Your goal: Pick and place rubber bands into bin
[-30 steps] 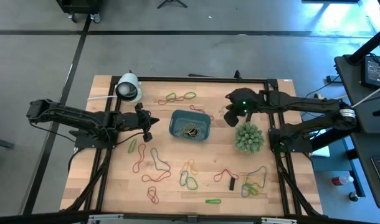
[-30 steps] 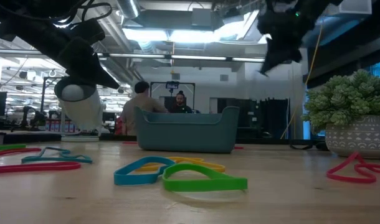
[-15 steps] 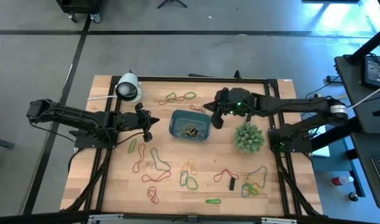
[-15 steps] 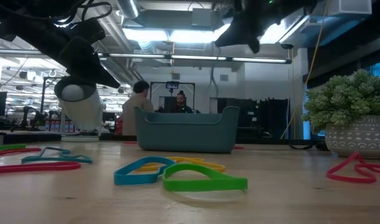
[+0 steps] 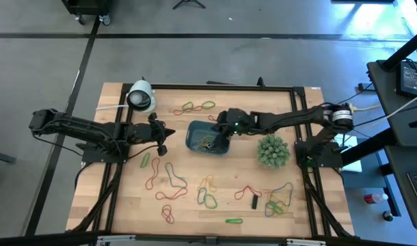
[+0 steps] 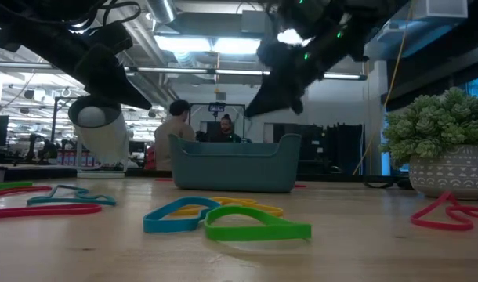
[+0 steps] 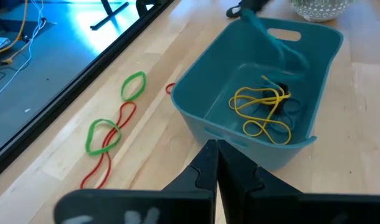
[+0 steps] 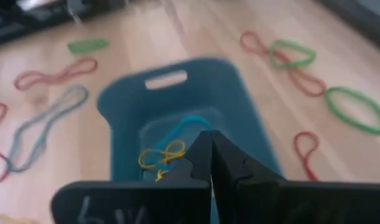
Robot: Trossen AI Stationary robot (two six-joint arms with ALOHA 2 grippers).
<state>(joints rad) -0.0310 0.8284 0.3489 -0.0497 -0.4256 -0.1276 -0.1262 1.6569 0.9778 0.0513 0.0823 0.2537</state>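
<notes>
A few rubber bands (image 7: 262, 111) — mostly yellow — are already held in the bin (image 5: 208, 137) at mid-worktop; many more are left scattered around it. The right gripper (image 5: 221, 124) is poised over the bin, jaws pressed together, a teal band seemingly pinched. The left gripper (image 5: 161, 132) waits beside it, closed. A potted plant (image 5: 273, 151) stands near.

You have one teal bin (image 5: 208, 137), one white dome-shaped object (image 5: 141, 96), one green spiky plant (image 5: 273, 151) and one small black block (image 5: 255, 201) on the desk (image 5: 236, 178). Two arms reach over it. Rubber bands (image 5: 169, 183) lie scattered by the dozen or more, too tangled for an exact count, with a few more inside the bin.
</notes>
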